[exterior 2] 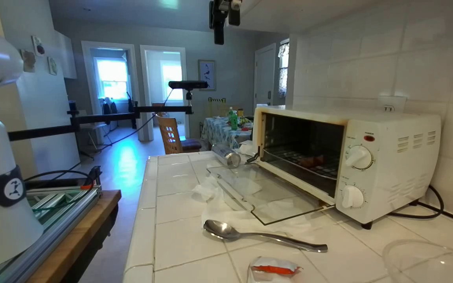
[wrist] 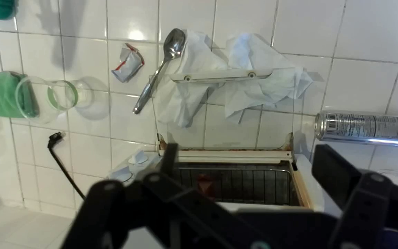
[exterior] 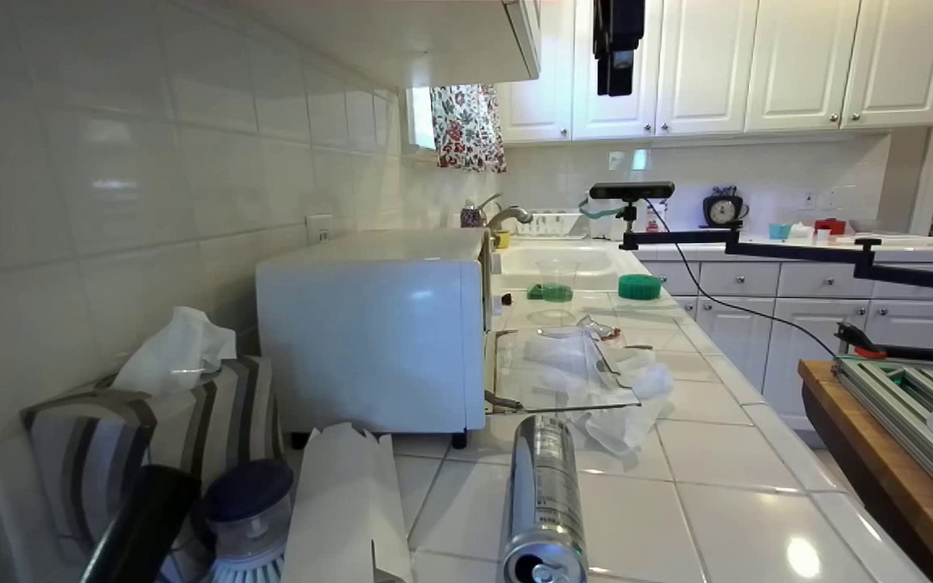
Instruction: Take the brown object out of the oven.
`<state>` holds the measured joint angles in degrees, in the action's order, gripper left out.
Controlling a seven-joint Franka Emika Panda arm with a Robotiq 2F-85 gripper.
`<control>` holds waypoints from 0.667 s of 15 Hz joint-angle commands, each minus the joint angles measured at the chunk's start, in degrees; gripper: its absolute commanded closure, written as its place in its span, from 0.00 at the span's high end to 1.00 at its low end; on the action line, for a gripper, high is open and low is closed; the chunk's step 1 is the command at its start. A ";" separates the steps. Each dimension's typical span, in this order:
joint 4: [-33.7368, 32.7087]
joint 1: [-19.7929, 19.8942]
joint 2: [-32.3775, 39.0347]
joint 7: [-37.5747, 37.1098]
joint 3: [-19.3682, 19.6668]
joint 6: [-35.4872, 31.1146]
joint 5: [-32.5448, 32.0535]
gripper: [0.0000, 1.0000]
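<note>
The brown object (exterior 2: 312, 161) lies on the wire rack inside the white toaster oven (exterior 2: 399, 177). It also shows, reddish-brown and partly covered by a gripper finger, in the wrist view (wrist: 205, 185); the oven's side hides it in an exterior view (exterior: 373, 348). The oven's glass door (exterior 2: 266, 196) is folded down onto the counter. My gripper (wrist: 249, 157) is open, with its fingers wide apart and nothing between them. It hangs high above the counter and the oven in both exterior views (exterior: 617, 77) (exterior 2: 225, 27).
A silver can (exterior: 546, 494) lies beside the oven. A spoon (exterior 2: 266, 237), white paper (wrist: 199, 79) and a wrapper (wrist: 129, 63) lie in front of the door. A wall cabinet (exterior: 402, 36) overhangs the oven. A camera on a black arm (exterior: 632, 191) stands beyond the counter edge.
</note>
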<state>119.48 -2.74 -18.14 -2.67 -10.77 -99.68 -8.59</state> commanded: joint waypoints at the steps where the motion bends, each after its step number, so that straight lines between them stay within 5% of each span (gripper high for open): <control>1: -0.15 -1.26 0.13 -0.32 1.05 0.18 -0.34 1.00; 10: 12.65 -4.57 -14.11 -6.80 -0.03 2.24 2.78 1.00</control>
<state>126.09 -7.06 -26.45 -6.75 -11.40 -95.90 -6.89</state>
